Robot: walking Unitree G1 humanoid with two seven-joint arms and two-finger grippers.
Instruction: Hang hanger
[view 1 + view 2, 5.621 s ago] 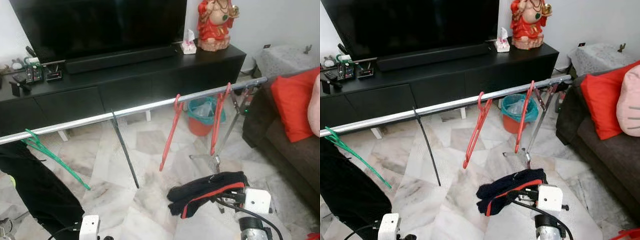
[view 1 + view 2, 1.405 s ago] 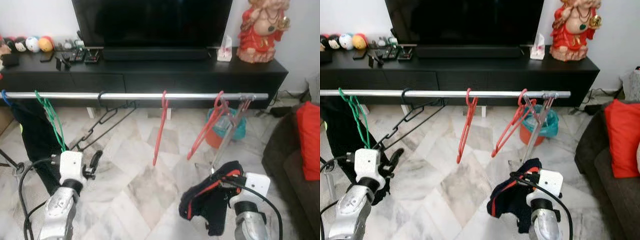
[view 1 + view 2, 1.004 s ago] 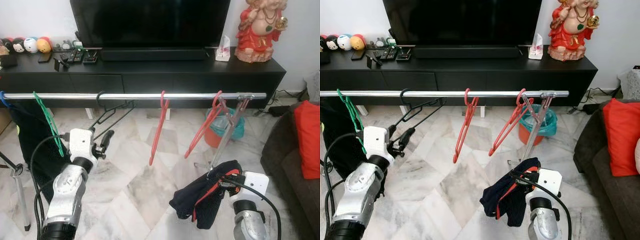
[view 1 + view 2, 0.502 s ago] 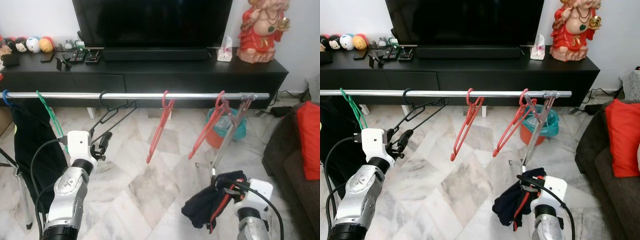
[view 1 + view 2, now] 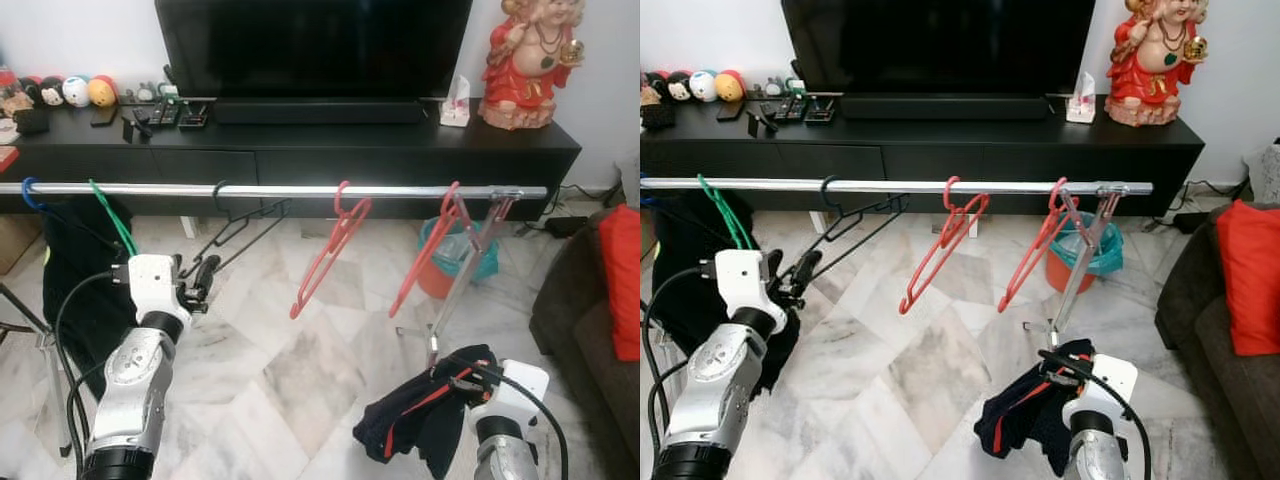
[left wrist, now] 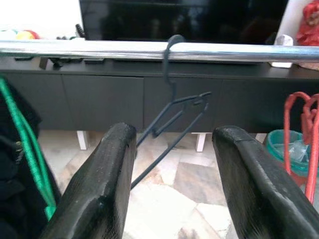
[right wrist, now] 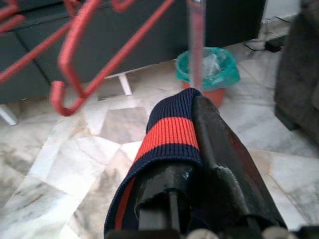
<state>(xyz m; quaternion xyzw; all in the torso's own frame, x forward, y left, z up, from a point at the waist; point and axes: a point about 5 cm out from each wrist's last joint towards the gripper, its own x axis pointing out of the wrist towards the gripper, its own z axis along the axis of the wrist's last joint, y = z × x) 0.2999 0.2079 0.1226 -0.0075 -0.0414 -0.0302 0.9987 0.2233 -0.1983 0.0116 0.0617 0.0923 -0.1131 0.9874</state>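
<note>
The left gripper (image 6: 172, 199) is spread wide and empty, aimed at the black hanger (image 5: 240, 227) hooked on the silver rail (image 5: 290, 190) just ahead; closing off-line could knock its loose hook free. The right gripper (image 7: 199, 164), pinching a dark red-striped garment (image 5: 420, 420) well above the floor, risks snagging the cloth on the rack's leg (image 5: 455, 290).

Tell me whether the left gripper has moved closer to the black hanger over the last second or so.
Yes. The left gripper has risen toward the rail and now sits open just below the black hanger, which it faces without touching.
</note>
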